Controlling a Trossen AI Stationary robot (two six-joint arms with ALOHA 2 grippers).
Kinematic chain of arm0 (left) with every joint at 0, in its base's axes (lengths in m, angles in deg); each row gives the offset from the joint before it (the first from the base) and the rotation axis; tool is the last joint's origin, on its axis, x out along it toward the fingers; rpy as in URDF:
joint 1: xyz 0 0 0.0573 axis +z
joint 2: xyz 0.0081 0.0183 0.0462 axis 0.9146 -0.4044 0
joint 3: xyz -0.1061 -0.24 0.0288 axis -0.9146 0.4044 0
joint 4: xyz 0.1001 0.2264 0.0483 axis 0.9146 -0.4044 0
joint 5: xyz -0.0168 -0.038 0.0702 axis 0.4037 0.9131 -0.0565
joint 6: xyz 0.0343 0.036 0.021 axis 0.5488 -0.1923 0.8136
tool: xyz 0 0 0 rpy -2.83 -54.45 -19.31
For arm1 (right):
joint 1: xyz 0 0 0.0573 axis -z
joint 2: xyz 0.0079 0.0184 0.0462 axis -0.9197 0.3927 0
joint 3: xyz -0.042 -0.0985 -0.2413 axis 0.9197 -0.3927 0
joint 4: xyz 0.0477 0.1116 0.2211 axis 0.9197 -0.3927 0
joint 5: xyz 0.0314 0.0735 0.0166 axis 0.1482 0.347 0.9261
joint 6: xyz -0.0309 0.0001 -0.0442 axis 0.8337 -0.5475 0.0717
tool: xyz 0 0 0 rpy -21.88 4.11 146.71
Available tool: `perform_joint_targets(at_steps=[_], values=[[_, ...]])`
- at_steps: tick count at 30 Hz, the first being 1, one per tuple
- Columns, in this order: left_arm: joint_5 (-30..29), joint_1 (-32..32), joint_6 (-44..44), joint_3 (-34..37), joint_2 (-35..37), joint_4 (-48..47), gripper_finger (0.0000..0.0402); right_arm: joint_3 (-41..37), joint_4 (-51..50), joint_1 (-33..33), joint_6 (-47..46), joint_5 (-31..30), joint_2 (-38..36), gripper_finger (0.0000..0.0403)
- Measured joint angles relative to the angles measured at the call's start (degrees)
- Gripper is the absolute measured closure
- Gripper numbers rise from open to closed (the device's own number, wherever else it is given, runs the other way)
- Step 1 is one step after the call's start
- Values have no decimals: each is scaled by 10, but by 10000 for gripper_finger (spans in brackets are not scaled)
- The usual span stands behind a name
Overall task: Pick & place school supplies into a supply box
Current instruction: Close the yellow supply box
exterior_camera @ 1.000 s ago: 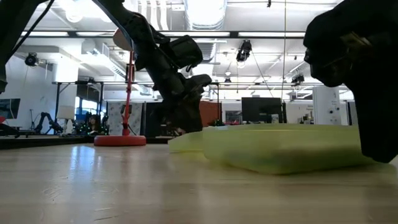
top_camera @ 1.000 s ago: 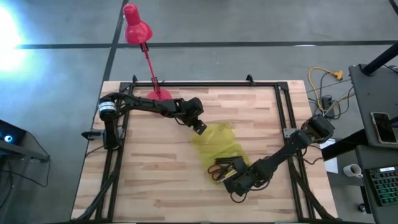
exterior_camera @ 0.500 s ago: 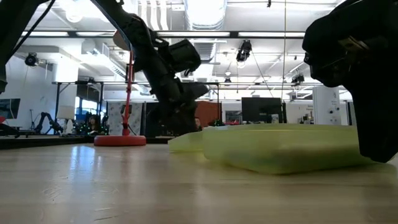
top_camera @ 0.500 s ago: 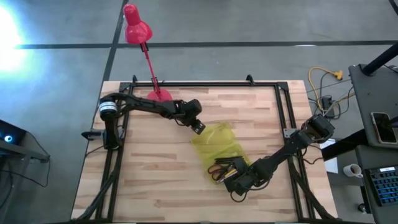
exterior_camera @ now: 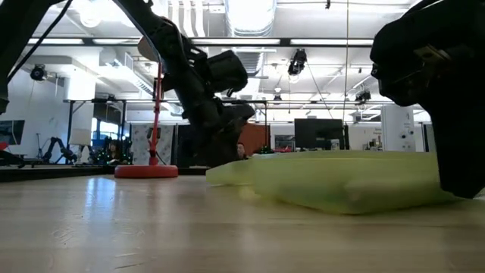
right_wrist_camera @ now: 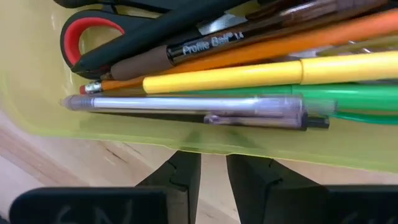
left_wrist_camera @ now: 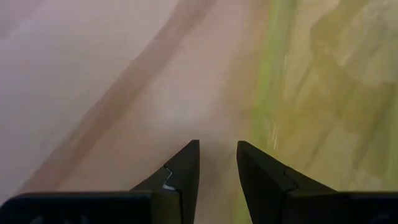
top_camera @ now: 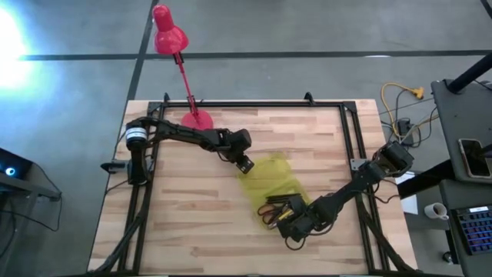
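Note:
The supply box (top_camera: pixel 270 181) is translucent yellow-green plastic and lies slantwise on the wooden table. Its near part holds the school supplies (top_camera: pixel 278 208). The right wrist view shows red-handled scissors (right_wrist_camera: pixel 93 37), a brown pen (right_wrist_camera: pixel 205 46), an orange pencil (right_wrist_camera: pixel 280 46), a yellow marker (right_wrist_camera: pixel 249 74), a green marker (right_wrist_camera: pixel 348 99) and a clear purple pen (right_wrist_camera: pixel 186 104). My left gripper (top_camera: pixel 246 165) is part open and low at the box's far left corner. My right gripper (top_camera: pixel 286 224) is shut, just outside the box's near wall (right_wrist_camera: pixel 124 134). My left gripper (left_wrist_camera: pixel 217 149) points down at the table beside the box's edge (left_wrist_camera: pixel 264 106); whether a finger touches the plastic, I cannot tell. My right gripper (right_wrist_camera: pixel 213 158) points steeply down from the near right at the box's near wall, fingertips at its foot; touching or not, I cannot tell.
A red desk lamp stands with its base (top_camera: pixel 197 118) at the table's far edge, left of centre, its head (top_camera: pixel 171 35) beyond the table. A black frame runs round the table (top_camera: pixel 192 215). Bare wood lies left of and nearer than the box.
My left gripper has moved a little toward the near edge and down, closing in on the box's far left corner. The box's left end has shifted slightly in the low view. My right arm has kept still.

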Motion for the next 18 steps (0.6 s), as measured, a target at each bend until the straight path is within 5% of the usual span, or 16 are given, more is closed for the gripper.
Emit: perform_joint_targets(at_steps=[18], values=[[9,-4,0,-52,21,5,309,0,-3,-1,-1,3,0,335]])
